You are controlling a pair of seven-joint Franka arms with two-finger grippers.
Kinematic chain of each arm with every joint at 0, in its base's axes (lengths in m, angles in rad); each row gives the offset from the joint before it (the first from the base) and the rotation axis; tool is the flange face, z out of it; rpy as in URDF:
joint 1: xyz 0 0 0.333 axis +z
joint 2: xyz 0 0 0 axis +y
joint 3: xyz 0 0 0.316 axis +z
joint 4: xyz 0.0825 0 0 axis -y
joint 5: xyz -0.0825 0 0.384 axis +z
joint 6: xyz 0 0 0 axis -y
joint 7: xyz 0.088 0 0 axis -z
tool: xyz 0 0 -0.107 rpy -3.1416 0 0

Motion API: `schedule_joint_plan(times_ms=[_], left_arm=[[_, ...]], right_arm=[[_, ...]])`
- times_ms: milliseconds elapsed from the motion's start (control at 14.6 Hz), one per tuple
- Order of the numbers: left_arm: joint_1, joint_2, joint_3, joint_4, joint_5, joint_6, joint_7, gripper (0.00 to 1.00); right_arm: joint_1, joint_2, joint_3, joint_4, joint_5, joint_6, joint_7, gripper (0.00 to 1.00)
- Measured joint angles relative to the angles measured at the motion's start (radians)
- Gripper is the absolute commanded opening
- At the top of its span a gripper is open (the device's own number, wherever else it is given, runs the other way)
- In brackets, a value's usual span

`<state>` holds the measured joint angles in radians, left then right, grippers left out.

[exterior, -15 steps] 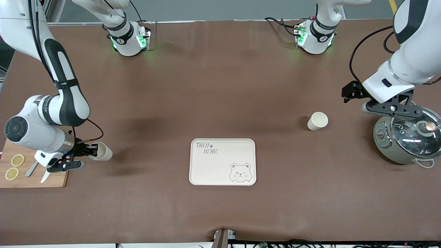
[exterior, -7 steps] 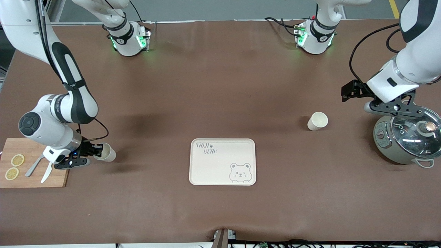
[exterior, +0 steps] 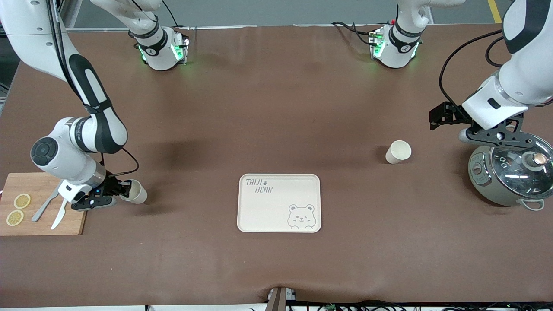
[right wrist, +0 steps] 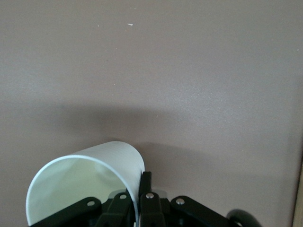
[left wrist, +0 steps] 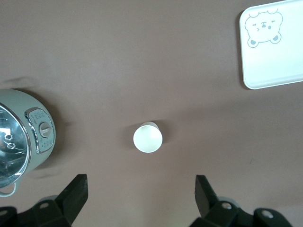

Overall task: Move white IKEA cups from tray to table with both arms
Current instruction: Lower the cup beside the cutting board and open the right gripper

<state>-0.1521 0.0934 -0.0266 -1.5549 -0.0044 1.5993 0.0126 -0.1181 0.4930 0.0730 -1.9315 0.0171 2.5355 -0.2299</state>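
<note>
- The table (exterior: 276,108): big brown sheet, loads of free room, so space isn't the worry. My guess at the real risk is the drop-off at the right arm's end, because the landing spot sits just beside a wooden cutting board (exterior: 43,224) with cutlery and lemon slices on it.
- The tray (exterior: 279,203): dead center, and it looks empty, no cups on it.
- The pot (exterior: 510,172) with the glass lid: parked at the left arm's end. The left gripper (exterior: 475,125) hangs over the table just beside it with its fingers spread wide, nothing in them. If that arm swings carelessly, it could clip the lid.
- Second cup (exterior: 398,151): upright on the table, about 2 o'clock from the tray, well apart from the left gripper. That one looks done to me.
- First cup (exterior: 135,192): pinched by its rim in the right gripper (exterior: 123,190), the jaws clamped on the wall, one finger inside and one outside. It sits at roughly 3 o'clock from that gripper, around 9 o'clock from the tray.
- It seems tilted and I can't tell if the base is on the table yet. Letting go like that could tip it over and let it roll.
</note>
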Motion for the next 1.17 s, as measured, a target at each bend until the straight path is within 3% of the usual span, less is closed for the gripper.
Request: schedule_joint_plan(times_ms=[755, 824, 893, 961, 1030, 1167], left_arm=[[0.0, 0.009, 0.0, 0.0, 0.0, 0.006, 0.0, 1.0], [0.0, 0.01, 0.0, 0.0, 0.0, 0.009, 0.0, 1.0], [0.0, 0.01, 0.0, 0.0, 0.0, 0.015, 0.0, 1.0], [0.0, 0.011, 0.0, 0.0, 0.0, 0.021, 0.0, 1.0], [0.0, 0.012, 0.0, 0.0, 0.0, 0.024, 0.0, 1.0], [0.0, 0.016, 0.0, 0.0, 0.0, 0.029, 0.0, 1.0]], right_arm=[[0.0, 0.038, 0.006, -0.029, 0.0, 0.089, 0.0, 0.0], [0.0, 0.037, 0.007, -0.029, 0.0, 0.089, 0.0, 0.13], [0.0, 0.037, 0.007, -0.029, 0.0, 0.089, 0.0, 0.35], [0.0, 0.038, 0.007, -0.029, 0.0, 0.089, 0.0, 0.63], [0.0, 0.038, 0.007, -0.029, 0.0, 0.089, 0.0, 1.0], [0.0, 0.039, 0.007, -0.029, 0.0, 0.09, 0.0, 1.0]])
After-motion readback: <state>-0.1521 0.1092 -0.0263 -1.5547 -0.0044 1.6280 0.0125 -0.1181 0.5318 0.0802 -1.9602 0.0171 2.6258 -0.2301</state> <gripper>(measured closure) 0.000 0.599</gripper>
